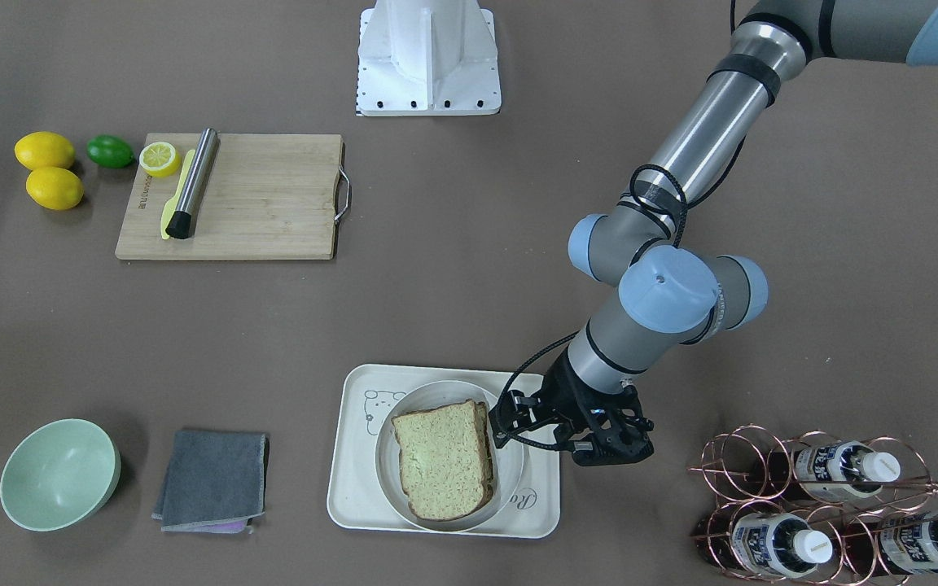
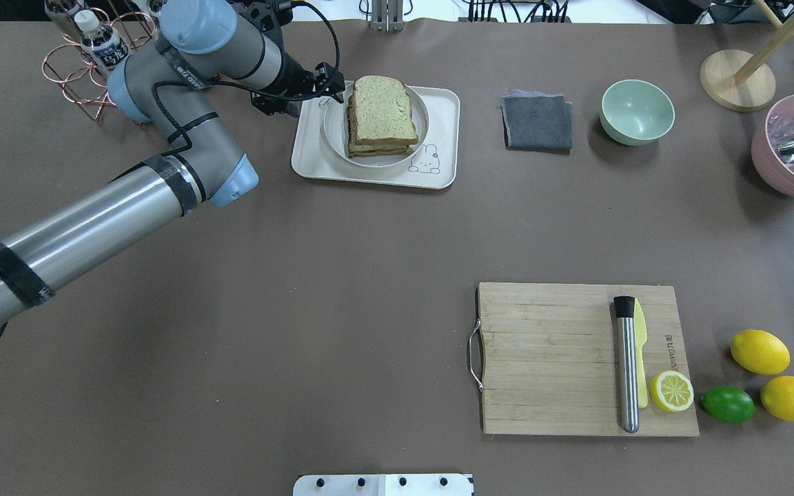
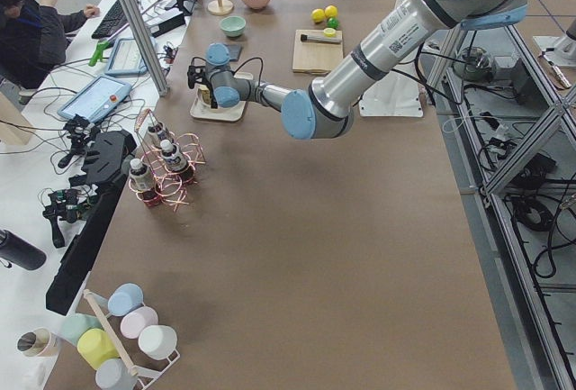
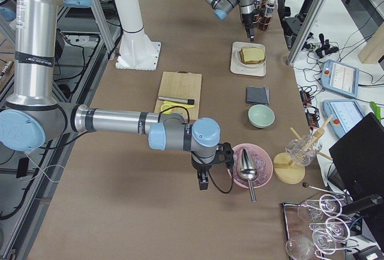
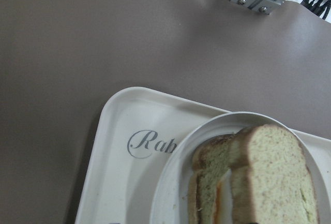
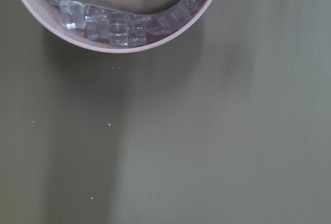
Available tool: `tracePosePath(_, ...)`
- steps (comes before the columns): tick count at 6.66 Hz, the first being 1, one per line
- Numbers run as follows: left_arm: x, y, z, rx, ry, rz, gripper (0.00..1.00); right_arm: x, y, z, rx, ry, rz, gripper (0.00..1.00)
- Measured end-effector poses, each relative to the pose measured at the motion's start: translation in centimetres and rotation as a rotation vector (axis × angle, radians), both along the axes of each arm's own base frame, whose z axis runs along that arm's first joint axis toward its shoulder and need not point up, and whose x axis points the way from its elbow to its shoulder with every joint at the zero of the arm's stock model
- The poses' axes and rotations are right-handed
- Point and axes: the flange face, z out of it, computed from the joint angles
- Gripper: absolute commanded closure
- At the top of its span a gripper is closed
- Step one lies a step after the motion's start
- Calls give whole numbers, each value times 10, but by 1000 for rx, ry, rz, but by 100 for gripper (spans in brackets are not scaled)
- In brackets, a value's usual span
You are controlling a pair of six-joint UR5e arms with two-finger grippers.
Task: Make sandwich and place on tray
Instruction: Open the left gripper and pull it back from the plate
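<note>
The sandwich (image 1: 444,460), two speckled bread slices with a white and orange egg edge (image 5: 222,198) between them, lies on a round white plate (image 1: 514,472). The plate sits on the cream tray (image 1: 355,488) with the bear drawing. My left gripper (image 1: 611,446) hangs just beside the tray's edge, apart from the plate, fingers pointing down under its own body, and it is open. My right gripper (image 4: 204,179) hovers low by a pink ice bowl (image 4: 252,165); it is open.
A copper bottle rack (image 1: 827,505) stands close to my left gripper. A grey cloth (image 1: 212,480) and a green bowl (image 1: 58,472) lie beside the tray. The wooden cutting board (image 1: 257,203) carries a steel muddler, yellow knife and lemon half; lemons and a lime lie beside it.
</note>
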Motion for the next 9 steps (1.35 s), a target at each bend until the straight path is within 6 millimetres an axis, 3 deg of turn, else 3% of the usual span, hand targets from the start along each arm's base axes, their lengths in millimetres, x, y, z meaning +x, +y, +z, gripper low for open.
tracePosePath(2, -41, 48, 5, 3, 12, 19, 1, 0, 0, 3, -5, 0, 0, 0)
tracePosePath(4, -101, 122, -3, -34, 0, 63, 1, 0, 1, 5, -10, -1, 0, 0)
tracePosePath(5, -130, 156, 5, -31, -21, 81, 1, 0, 1, 6, -12, 0, 0, 0)
tracePosePath(6, -160, 185, 30, -5, -74, 110, 1, 0, 1, 7, -13, 0, 1, 0)
tracePosePath(7, -210, 208, 73, 40, -151, 145, 1, 0, 2, 7, -14, 0, 1, 0)
tracePosePath(9, -339, 221, 166, 157, -264, 234, 1, 0, 2, 8, -14, 1, 0, 0)
